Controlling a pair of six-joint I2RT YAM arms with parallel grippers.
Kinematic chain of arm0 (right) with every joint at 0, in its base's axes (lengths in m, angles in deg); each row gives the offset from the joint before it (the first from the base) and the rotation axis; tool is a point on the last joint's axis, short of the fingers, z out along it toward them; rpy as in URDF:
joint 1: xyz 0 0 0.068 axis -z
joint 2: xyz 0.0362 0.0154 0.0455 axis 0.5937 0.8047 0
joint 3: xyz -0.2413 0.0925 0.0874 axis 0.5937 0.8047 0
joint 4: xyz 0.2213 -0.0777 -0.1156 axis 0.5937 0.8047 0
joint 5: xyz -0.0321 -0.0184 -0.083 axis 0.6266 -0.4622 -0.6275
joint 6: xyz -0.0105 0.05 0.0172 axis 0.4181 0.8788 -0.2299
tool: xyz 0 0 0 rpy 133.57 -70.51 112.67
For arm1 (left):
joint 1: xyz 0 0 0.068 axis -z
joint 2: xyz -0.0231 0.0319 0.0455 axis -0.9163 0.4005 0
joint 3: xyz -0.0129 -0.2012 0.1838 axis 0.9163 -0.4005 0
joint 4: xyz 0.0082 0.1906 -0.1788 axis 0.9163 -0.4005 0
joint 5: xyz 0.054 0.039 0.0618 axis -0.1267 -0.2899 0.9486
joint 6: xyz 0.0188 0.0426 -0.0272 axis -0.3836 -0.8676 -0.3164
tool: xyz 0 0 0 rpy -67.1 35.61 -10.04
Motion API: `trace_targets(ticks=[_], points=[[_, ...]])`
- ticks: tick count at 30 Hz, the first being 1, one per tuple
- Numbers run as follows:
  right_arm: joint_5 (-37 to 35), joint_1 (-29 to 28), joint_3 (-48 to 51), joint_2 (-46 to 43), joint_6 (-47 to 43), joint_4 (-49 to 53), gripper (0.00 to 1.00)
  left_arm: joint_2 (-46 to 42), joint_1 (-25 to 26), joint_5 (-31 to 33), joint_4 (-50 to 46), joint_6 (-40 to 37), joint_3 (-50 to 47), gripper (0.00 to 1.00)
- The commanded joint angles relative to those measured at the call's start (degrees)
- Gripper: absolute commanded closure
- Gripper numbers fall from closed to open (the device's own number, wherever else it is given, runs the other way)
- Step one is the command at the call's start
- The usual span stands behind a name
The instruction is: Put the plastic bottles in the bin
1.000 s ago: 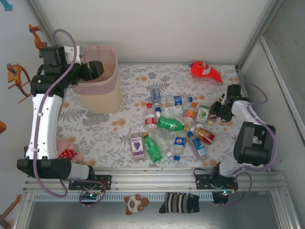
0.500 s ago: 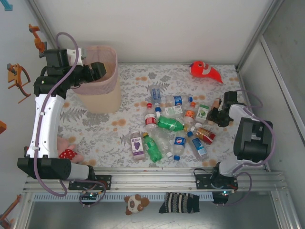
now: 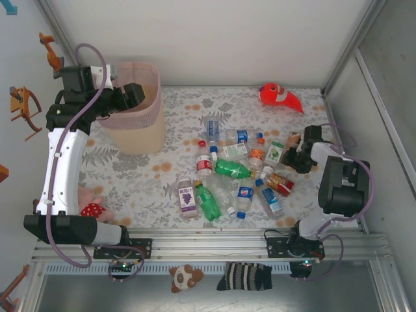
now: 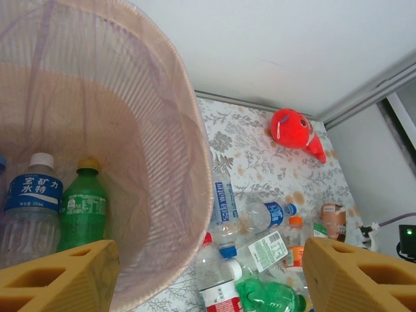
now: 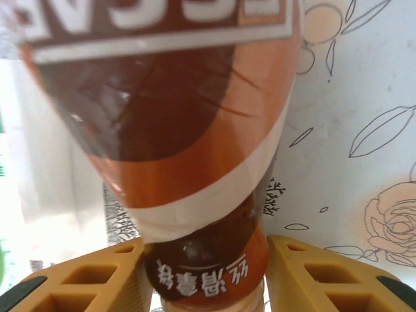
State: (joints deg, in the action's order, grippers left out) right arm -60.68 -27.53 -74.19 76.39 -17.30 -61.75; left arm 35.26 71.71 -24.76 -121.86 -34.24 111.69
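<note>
Pale pink mesh-sided bin [image 4: 195, 195]: we see three plastic bottles [image 4: 58, 201] inside | about a dozen small plastic bottles [image 3: 227, 170] left on table | right gripper [image 5: 205, 279] pinches brown-labelled bottle [image 5: 195, 130] | left gripper [image 4: 207, 263] spread, empty, above bin

My top camera sits fixed above and behind my two bases, looking down from far off over the whole flowered table [image 3: 130, 175]. My left wrist camera hangs close above the bin [image 4: 188, 195], angled down and toward the table's far right corner. It shares the red fish plush [image 4: 294, 132] and the scattered bottles [image 4: 266, 213] with the top view. My right wrist camera looks out past its yellow fingers [image 5: 84, 279], almost against a brown bottle [image 5: 182, 117].
</note>
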Motion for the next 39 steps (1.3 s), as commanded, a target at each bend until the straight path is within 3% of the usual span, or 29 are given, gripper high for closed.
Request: trace_targets(ticks=[1, 5, 13, 26, 30, 36, 39], points=[[-1.24, 0.28, 0.45, 1.14, -0.33, 0.98, 0.54, -0.91, 0.46, -1.07, 0.92, 0.92, -0.76, 0.26], [-1.57, 0.21, 0.19, 1.74, -0.74, 1.28, 0.54, -1.15, 0.57, -0.89, 1.11, 1.09, -1.06, 0.26], [-2.69, 0.21, 0.89, -2.49, -0.69, 2.10, 0.67, -1.01, 0.84, -1.10, 1.20, 1.18, -1.12, 0.26], [-1.77, -1.78, 0.21, -21.67, -4.43, 5.67, 0.76, -0.74, 3.76, -3.47, 2.48, -1.33, -1.18, 0.26], [3.01, -5.10, 0.31, -28.45, -10.03, 3.19, 0.79, 0.07, 5.86, -5.97, 2.72, -2.90, -0.73, 0.26], [6.53, -14.82, -2.64, -32.56, -22.77, 5.57, 0.81, 0.74, 11.22, -10.14, 2.78, -7.71, -0.77, 0.26], [3.92, -21.54, -5.08, -32.96, -32.62, 9.67, 0.84, 1.34, 13.09, -10.75, 1.72, -9.18, -0.51, 0.26]])
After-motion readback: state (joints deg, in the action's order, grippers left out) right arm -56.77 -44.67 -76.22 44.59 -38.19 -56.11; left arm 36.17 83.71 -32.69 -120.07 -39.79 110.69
